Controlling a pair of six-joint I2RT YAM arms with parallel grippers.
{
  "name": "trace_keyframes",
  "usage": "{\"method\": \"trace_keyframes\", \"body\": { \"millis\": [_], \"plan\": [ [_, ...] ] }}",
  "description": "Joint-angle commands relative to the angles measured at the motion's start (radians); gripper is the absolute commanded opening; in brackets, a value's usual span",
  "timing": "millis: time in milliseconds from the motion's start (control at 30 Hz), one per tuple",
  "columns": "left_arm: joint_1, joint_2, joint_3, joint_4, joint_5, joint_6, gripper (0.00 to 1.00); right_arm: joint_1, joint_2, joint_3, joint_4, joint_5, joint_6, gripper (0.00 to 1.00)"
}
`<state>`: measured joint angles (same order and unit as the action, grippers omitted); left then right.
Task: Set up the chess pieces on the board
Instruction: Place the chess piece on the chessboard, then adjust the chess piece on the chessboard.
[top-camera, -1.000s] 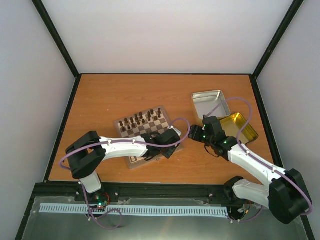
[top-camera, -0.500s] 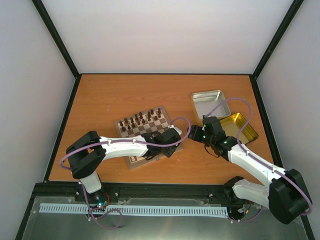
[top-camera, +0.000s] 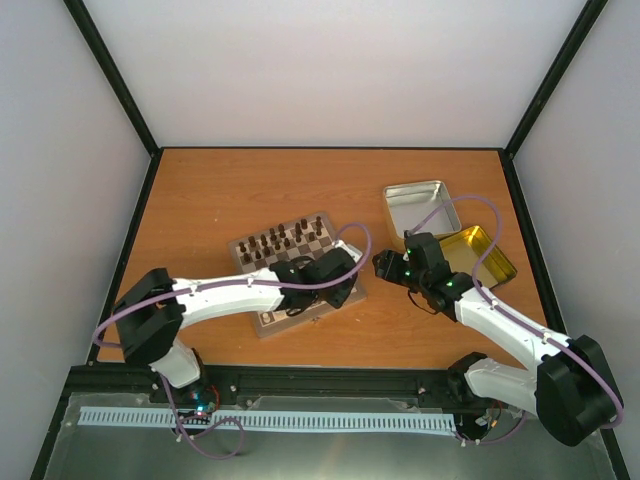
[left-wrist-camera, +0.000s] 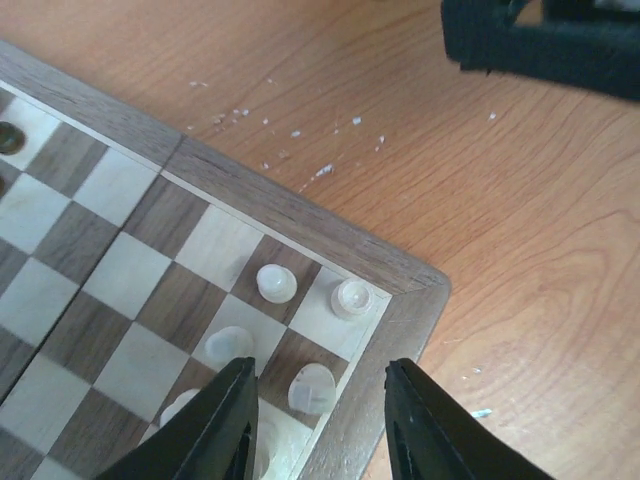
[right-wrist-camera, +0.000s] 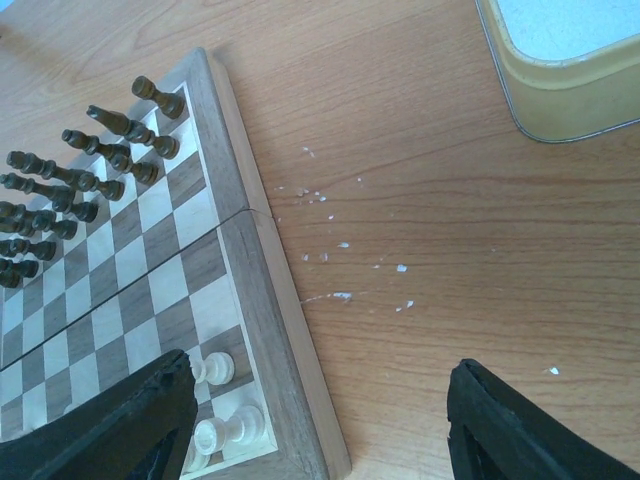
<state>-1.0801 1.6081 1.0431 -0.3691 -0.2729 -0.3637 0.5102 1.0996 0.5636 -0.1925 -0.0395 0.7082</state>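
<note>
Fingers (left-wrist-camera: 228, 430) of the left gripper (left-wrist-camera: 318, 385) stand partly open over a corner of the board (left-wrist-camera: 290, 212). They hang well above one cream piece (left-wrist-camera: 312, 388), so nothing is gripped. More cream chess pieces (left-wrist-camera: 276, 283) stand on the squares just beyond it, near the rim. The right gripper (right-wrist-camera: 320, 380) hangs with its jaws spread wide and holds nothing. Between its fingers lie bare table (right-wrist-camera: 420, 230) and the board's edge. Dark chessmen (right-wrist-camera: 100, 160) fill the board's far rows, and a gold tin (right-wrist-camera: 560, 100) sits well apart on the table.
</note>
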Motion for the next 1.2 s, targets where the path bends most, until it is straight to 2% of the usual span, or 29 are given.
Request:
{"method": "trace_keyframes", "body": {
  "millis": [0,233,333,433,500,600,833,967,1167],
  "plan": [
    [0.011,-0.105,0.048,-0.09,-0.003,-0.053,0.38,-0.011,0.007,-0.01,0.019,-0.003,0.01,0.69],
    [0.12,-0.376,-0.018,-0.281,0.069,-0.015,0.52,-0.01,0.006,-0.011,0.022,-0.011,0.01,0.69],
    [0.178,-0.47,-0.017,-0.372,0.191,0.018,0.61,-0.01,0.013,-0.018,0.034,-0.018,0.018,0.68],
    [0.245,-0.487,-0.003,-0.448,0.335,0.028,0.63,-0.01,0.02,-0.026,0.052,-0.032,0.029,0.68],
    [0.27,-0.469,-0.013,-0.478,0.407,0.031,0.59,-0.01,0.022,-0.03,0.06,-0.037,0.033,0.68],
    [0.293,-0.427,-0.037,-0.504,0.47,0.04,0.45,-0.01,0.019,-0.032,0.061,-0.042,0.032,0.68],
    [0.359,-0.312,-0.051,-0.528,0.507,0.076,0.2,-0.01,-0.01,-0.057,0.076,-0.046,0.033,0.68],
    [0.362,-0.237,-0.042,-0.53,0.506,0.086,0.18,-0.01,-0.015,-0.066,0.082,-0.052,0.033,0.68],
    [0.362,-0.153,-0.025,-0.532,0.505,0.089,0.21,-0.01,-0.028,-0.075,0.087,-0.066,0.03,0.68]
  ]
}}
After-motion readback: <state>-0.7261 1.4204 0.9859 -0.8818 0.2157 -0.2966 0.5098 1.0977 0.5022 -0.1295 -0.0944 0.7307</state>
